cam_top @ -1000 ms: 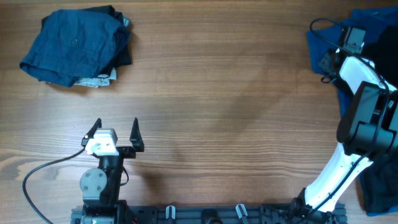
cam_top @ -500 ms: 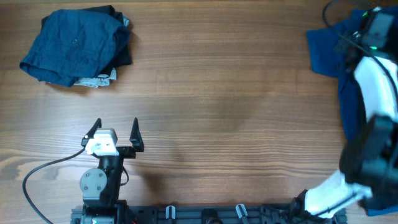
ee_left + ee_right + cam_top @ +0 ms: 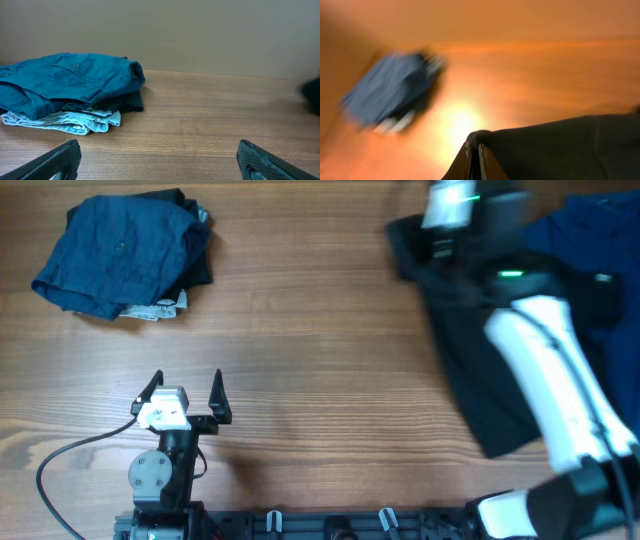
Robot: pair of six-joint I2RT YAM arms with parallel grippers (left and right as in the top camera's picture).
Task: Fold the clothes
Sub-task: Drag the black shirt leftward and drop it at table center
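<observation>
Your right end effector [image 3: 475, 152] is pinched tight on an edge of the black garment [image 3: 460, 330]. The wrist view shows the fabric bunched between the closed fingers, though it is too blurred to read anything finer. From overhead, that grip sits at the far side of the tabletop [image 3: 320, 330], right of centre. The cloth trails from it in a long dark sweep toward the near right, partly under the white arm [image 3: 545, 370].

Holding the garment by one edge makes sense as a way to bring it from the right side onto bare wood, where it can be spread. I judge this step to be fetching and laying out, with no fold made in this garment yet. A royal blue garment [image 3: 600, 225] lies at the far right edge, and the blur hides whether it touches the black one.

Your left end effector [image 3: 187, 388] stands wide and holds nothing, near its base at the near left and well apart from the cloth. At the far left sits a pile [image 3: 120, 250]: a dark blue shirt [image 3: 65, 80] on top of a pale blue piece [image 3: 75, 122] and a black piece [image 3: 127, 102]. It looks already folded and set out of the way. To flatten the black garment you will probably want a second corner held, which means a long reach for the left arm.
</observation>
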